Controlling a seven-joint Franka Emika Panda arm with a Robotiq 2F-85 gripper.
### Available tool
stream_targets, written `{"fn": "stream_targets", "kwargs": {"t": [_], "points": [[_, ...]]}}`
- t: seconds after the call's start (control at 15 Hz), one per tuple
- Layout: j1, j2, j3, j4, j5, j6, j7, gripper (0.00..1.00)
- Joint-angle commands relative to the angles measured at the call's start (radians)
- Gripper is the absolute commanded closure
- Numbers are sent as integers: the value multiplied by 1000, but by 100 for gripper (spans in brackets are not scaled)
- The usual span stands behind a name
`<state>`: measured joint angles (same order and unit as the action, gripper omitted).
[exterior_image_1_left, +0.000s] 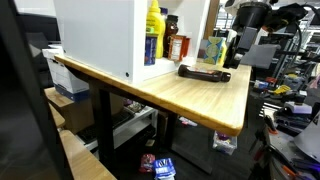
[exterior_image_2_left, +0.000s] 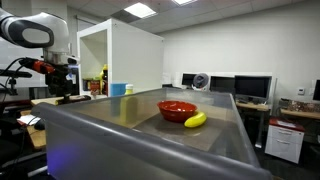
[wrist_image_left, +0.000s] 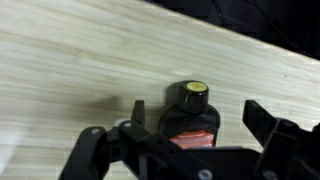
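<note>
Wrist view: pincer (wrist_image_left: 197, 112) nearest the lens, fingers (wrist_image_left: 138, 112) apart, one on each side of a dark bottle (wrist_image_left: 190, 128). No contact with it as far as can be seen. Bottle lies on its side on the pale wooden surface (wrist_image_left: 70, 60), black cap's yellow top facing the lens, red label (wrist_image_left: 190, 140) showing and partly hidden by the pincer body. In an exterior view the same bottle (exterior_image_1_left: 203, 71) lies on the surface (exterior_image_1_left: 190, 100) near the open side of a white cabinet (exterior_image_1_left: 100, 35), apart from it.

Judgement on handling: the body is round and likely to roll. The fingers should sit square to its long axis, centred on the labelled part and clear of the cap. Any travel should be straight up or down and slow, so that neither finger nudges the bottle sideways. Both fingers should meet or leave it together.

Counts: bottle on the surface, 1. Pincer, 1. Arm (exterior_image_2_left: 35, 32), 1. Cabinet, 1, with at least 3 containers (exterior_image_1_left: 153, 30) standing inside and more possibly hidden. Grey tub (exterior_image_2_left: 240, 150), 1, holding red bowl (exterior_image_2_left: 177, 109), 1, and banana (exterior_image_2_left: 196, 120), 1, just beside the bowl.
</note>
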<state>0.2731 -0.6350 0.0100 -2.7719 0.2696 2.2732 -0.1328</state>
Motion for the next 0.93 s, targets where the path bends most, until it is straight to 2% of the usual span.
{"fn": "stream_targets", "kwargs": {"t": [0.0,0.87], "points": [[-13,31,24,1,0,8,5,0],[-9,135,25,0,14,86,-2,0]]}}
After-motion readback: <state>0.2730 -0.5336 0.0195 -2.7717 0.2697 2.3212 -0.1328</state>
